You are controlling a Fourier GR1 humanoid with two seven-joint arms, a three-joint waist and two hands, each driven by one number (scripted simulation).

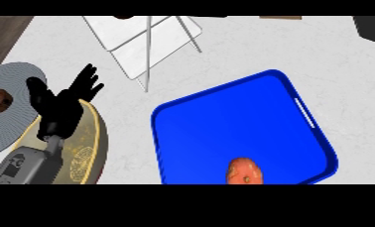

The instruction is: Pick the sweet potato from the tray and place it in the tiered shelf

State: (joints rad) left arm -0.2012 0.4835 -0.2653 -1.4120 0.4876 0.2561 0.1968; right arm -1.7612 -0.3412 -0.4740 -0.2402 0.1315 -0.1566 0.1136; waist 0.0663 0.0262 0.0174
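The sweet potato lay in the blue tray, at its near edge. The white tiered shelf stood well apart on the bench. The left hand rested with fingers spread, holding nothing.

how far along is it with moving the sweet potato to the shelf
The sweet potato lies on the blue tray, at its near edge; the tiered shelf holds something dark brown, partly in view. Neither hand holds it: the left hand rests open at the left, the right is out of view. Picking, carrying and placing remain.
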